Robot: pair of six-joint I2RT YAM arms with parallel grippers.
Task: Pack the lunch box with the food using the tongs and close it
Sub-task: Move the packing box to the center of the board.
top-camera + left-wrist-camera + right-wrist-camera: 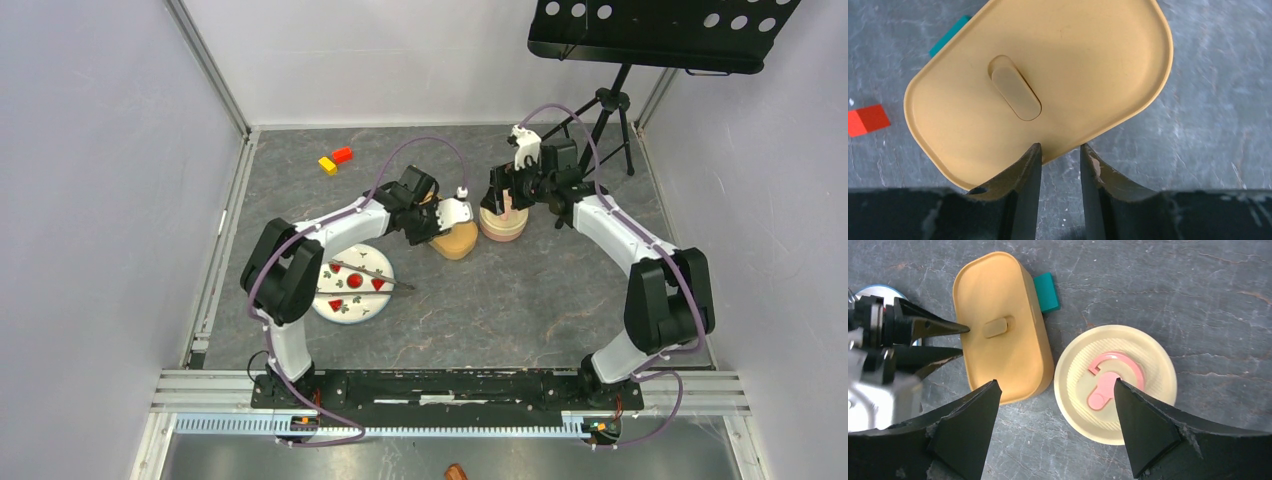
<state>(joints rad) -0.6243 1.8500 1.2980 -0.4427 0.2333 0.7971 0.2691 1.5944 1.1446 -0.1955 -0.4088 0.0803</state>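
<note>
Now: left gripper [1060,148] jaws narrow, tips at the tan lunch box [1073,60] rim, nothing clamped. Right gripper [1055,385] spread wide above a round cream tub [1153,365].

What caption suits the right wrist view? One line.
Open right claw over round cream container; left claw at tan lunch box edge.
</note>
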